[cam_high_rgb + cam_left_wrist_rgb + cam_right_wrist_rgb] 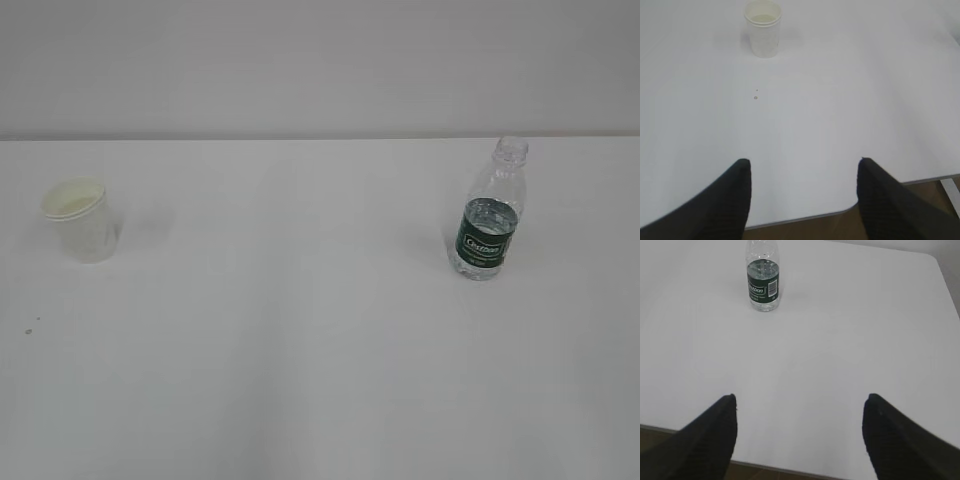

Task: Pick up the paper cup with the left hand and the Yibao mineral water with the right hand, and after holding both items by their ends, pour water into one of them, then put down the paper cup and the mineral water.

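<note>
The paper cup (83, 219) stands upright on the white table at the left; it also shows in the left wrist view (763, 28), far ahead of my left gripper (803, 162). The Yibao mineral water (488, 211), clear with a dark green label and no cap, stands upright at the right; in the right wrist view (762, 279) it is far ahead and left of my right gripper (799, 399). Both grippers are open and empty, back over the table's near edge. Neither gripper shows in the exterior view.
The white table (300, 340) fills the views. Its near edge (805, 218) and a rounded corner show under the left gripper, with brown floor below. Small dark specks (755, 97) lie on the table in front of the cup. A pale wall (320, 60) stands behind.
</note>
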You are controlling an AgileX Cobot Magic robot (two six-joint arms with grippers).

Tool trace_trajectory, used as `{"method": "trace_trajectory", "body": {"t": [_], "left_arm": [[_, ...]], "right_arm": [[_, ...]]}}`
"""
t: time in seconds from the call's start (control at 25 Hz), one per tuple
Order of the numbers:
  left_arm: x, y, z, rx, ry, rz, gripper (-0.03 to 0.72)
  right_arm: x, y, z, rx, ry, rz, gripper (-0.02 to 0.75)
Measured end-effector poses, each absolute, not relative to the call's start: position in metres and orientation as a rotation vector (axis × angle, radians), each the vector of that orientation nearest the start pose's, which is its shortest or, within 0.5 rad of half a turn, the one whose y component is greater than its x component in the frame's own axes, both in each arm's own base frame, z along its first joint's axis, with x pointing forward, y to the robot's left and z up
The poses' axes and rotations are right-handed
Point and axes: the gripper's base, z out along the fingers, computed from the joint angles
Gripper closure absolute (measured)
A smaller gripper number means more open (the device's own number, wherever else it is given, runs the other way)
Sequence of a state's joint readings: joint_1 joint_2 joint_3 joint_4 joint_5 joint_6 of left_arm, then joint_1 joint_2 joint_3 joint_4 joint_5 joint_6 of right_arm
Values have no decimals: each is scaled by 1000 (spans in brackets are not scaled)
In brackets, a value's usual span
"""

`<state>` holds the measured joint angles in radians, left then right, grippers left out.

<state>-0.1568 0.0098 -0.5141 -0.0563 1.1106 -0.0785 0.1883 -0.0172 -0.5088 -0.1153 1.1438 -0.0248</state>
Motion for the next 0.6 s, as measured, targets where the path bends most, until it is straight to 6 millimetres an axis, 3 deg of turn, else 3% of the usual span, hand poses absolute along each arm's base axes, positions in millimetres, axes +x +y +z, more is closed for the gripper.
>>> {"method": "trace_trajectory", "body": {"t": [0.6], "left_arm": [[-8,-3,277,86,2094,-211,210]], "right_arm": [[-10,-12,273,-210,2084,-40,153]]}}
